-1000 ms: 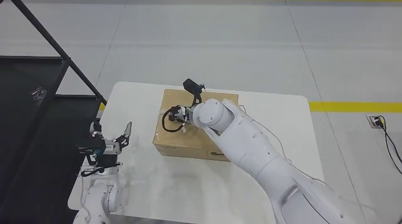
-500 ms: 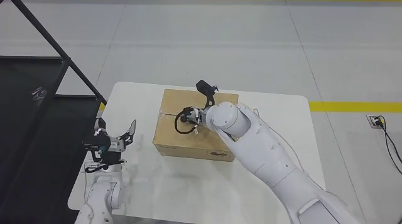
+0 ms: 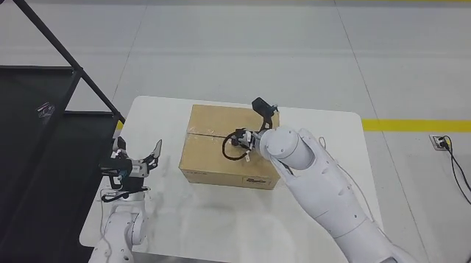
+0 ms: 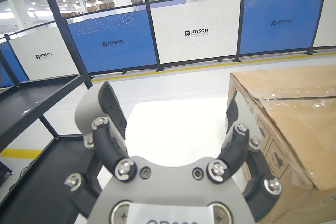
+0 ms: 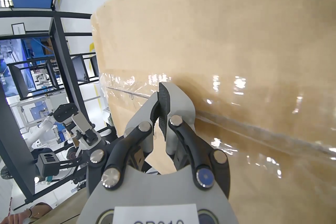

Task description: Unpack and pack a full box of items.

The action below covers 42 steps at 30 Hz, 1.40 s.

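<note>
A brown cardboard box [image 3: 210, 124] with clear tape over its closed flaps stands on the white table [image 3: 324, 152]. My right gripper [image 3: 237, 139] is over the middle of the box top. In the right wrist view the right gripper [image 5: 161, 89] is shut with nothing between its fingers, its tips touching or just above the taped centre seam [image 5: 236, 122] of the box [image 5: 223, 38]. My left gripper [image 3: 137, 149] stands open near the table's left edge, apart from the box. In the left wrist view the left gripper [image 4: 170, 93] is empty, with the box [image 4: 288, 117] beside one finger.
A black metal shelf rack [image 3: 44, 138] stands close to the table's left side, seen also as the rack [image 4: 34, 99] in the left wrist view. Bare table surface [image 4: 168, 125] lies between the left gripper and the box. Blue and white fence panels [image 4: 197, 33] stand farther back.
My right gripper, still shut, has slid to the right along the box top near the seam. My left gripper has shifted slightly toward the box.
</note>
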Motion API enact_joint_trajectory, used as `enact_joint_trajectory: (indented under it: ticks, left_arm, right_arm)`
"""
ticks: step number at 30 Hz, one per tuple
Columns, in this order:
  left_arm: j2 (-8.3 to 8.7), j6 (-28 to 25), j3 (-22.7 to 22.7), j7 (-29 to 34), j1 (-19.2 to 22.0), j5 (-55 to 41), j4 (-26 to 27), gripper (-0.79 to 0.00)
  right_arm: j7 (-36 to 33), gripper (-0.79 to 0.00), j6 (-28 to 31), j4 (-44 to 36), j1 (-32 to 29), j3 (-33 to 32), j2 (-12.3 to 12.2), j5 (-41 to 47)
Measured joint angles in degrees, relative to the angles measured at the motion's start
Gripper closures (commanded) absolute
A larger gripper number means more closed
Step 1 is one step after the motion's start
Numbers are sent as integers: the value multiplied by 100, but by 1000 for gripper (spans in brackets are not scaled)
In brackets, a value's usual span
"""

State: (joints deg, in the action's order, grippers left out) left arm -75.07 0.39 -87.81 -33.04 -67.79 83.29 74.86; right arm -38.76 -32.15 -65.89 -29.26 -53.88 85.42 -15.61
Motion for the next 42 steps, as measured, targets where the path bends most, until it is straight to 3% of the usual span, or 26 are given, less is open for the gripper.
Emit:
enact_joint_trajectory:
  ticks: [22,42]
  left_arm:
    - [1,-66,146,106,177,116,25,-785]
    - [14,-157,247,185,383,274,30,-785]
  right_arm:
    - [-339,0,-459,-1249,-951,-1190,-439,-596]
    - [-305,0,-461,-2018,-1890,-2272,-719,-415]
